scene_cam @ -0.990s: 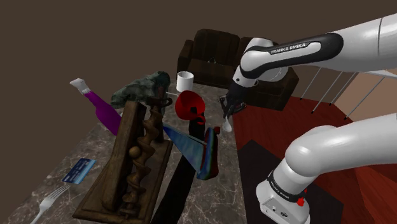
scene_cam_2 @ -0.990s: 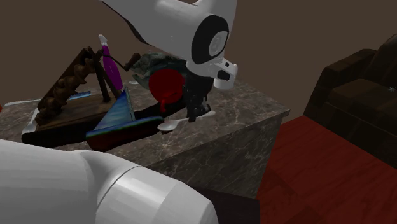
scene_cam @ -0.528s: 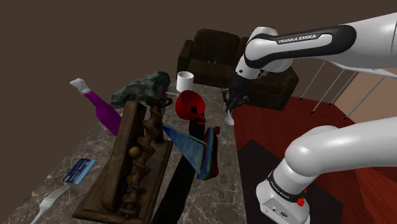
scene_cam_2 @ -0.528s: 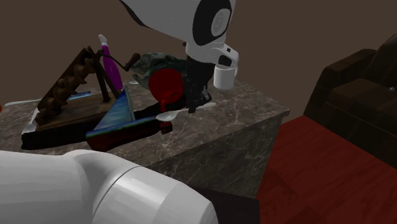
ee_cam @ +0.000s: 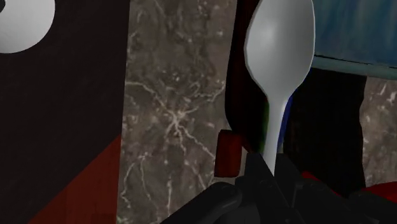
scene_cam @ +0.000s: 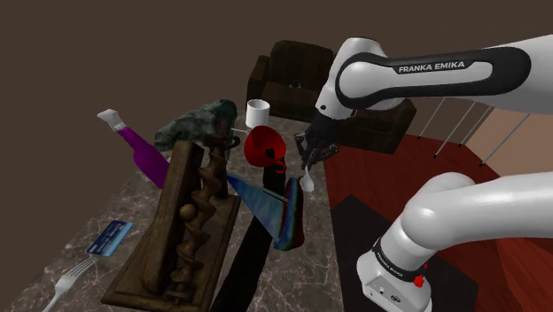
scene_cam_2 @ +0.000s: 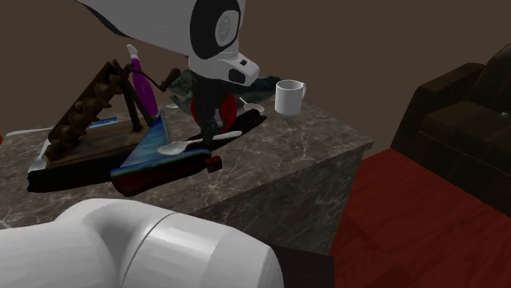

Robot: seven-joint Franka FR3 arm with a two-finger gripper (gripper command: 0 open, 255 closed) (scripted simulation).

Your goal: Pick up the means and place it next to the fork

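Fork (scene_cam: 73, 282) lies on desk (scene_cam_2: 319, 127) at shoulder view's lower left. Spoon (scene_cam: 307, 182) is well apart to the right, lifted off the desk, its handle clamped in the end effector (scene_cam: 310, 152), bowl pointing away.

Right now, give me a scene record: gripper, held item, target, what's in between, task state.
gripper: shut on the spoon's handle, above the marble table
held: pale grey spoon, bowl end pointing away from the gripper, off the surface
target: fork, at the shoulder view's lower left, far end of the table from the spoon
in between: wooden rack, blue card close to the fork
also on table: white mug, purple bottle
task state: spoon lifted, not yet next to the fork
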